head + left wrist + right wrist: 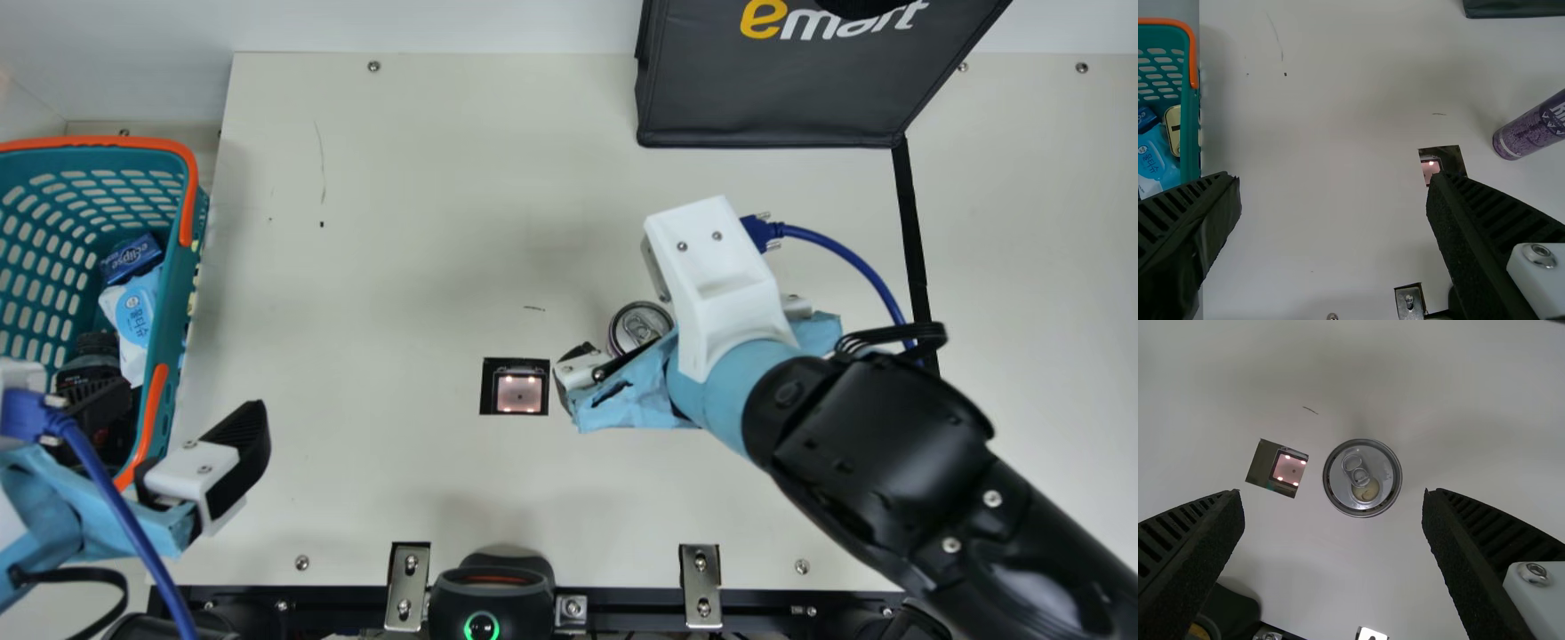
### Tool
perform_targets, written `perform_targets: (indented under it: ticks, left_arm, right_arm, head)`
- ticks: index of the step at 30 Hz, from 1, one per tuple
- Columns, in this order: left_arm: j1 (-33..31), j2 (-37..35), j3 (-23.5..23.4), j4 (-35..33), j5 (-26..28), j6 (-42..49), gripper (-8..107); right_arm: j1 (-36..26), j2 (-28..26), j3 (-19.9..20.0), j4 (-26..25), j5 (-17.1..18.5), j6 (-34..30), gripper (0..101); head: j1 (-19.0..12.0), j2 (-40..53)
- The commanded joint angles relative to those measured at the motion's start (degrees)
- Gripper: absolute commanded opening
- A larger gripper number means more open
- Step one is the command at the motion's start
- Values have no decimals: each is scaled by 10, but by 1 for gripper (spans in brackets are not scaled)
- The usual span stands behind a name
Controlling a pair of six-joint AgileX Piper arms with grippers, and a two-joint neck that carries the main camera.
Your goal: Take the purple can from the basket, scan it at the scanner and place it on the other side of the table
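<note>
At the near edge of the cream tabletop (400, 480), a black device with a glowing green ring (484, 613) sits between two slotted metal brackets, the left one (408, 587) and the right one (701, 587).

A little farther in at the left, the left gripper (182, 409) is at the near end of the basket, one of its black ribbed fingers over the basket and the other over the tabletop; they stand wide apart and hold nothing.

Next comes the scanner, a small pinkish lit window in a black square (520, 393). Just beside it on the right, the right gripper (627, 396) points down over the purple can with a silver pull-tab lid (638, 327). Its fingers are spread wide and hold nothing; in the right wrist view the can lies between their lines, touching neither. The can stands upright on the tabletop.

At the left, the teal perforated plastic basket with orange trim (169, 267) reaches farther back, holding a white-and-blue packet (135, 324) and, beyond it, a small blue pack (132, 258).

Farthest, right of centre, is a dark grey bag (773, 98).
</note>
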Motion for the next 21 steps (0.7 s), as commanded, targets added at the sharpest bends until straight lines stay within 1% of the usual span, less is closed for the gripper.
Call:
perform_targets:
  ticks: [1,11,21]
  left_arm:
    - [0,0,0,0,0,0,90]
    - [0,0,0,0,0,0,90]
    - [0,0,0,0,0,0,90]
  right_arm:
    - [4,4,8,-6,-5,20,95]
    - [1,31,51,-19,-42,47,95]
    - [-16,66,84,-27,-88,53,95]
  head:
    - [-17,0]
    - [-17,0]
    - [-17,0]
